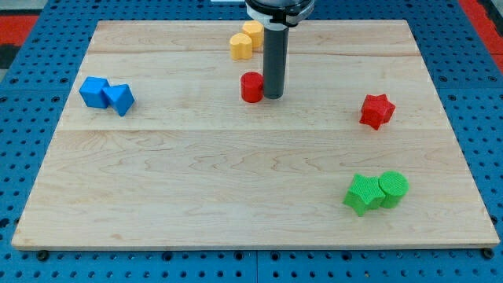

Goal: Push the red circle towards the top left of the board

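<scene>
The red circle (pixel 251 87) stands on the wooden board (pixel 236 173) near the view's top centre. My tip (pixel 273 97) rests on the board just to the right of the red circle, touching or almost touching its right side. The dark rod rises from the tip to the arm's mount at the view's top edge.
Two yellow blocks (pixel 247 40) sit together above the red circle near the board's top edge. Two blue blocks (pixel 107 95) lie at the view's left. A red star (pixel 376 111) lies at the right. Two green blocks (pixel 376 191) sit at the bottom right.
</scene>
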`<state>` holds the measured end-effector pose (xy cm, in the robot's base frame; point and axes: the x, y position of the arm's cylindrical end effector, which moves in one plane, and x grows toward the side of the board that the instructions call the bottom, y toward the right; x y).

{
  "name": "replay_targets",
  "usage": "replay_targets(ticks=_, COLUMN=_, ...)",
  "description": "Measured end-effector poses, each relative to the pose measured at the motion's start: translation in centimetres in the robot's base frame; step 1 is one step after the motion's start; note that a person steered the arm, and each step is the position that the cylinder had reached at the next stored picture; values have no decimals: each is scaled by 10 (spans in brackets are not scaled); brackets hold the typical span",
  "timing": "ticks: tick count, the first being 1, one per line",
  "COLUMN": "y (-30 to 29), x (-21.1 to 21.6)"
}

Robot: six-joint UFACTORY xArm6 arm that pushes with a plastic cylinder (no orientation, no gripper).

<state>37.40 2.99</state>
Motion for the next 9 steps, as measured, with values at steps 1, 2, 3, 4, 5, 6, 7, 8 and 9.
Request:
replay_targets(ticks=1, y=0, x=1)
replay_targets(ticks=2, y=-1, x=12)
replay_targets(ticks=3, y=-26, x=-20)
replay_targets(ticks=4, y=-50, x=-53)
replay_targets(ticks=5, y=-98, x=-51)
replay_targets(ticks=6, y=-127, x=-57)
replay_targets(ticks=7, y=-160, x=-62)
replay_targets(ticks=8, y=-186, x=-60)
replay_targets(ticks=9, y=-201, x=-70)
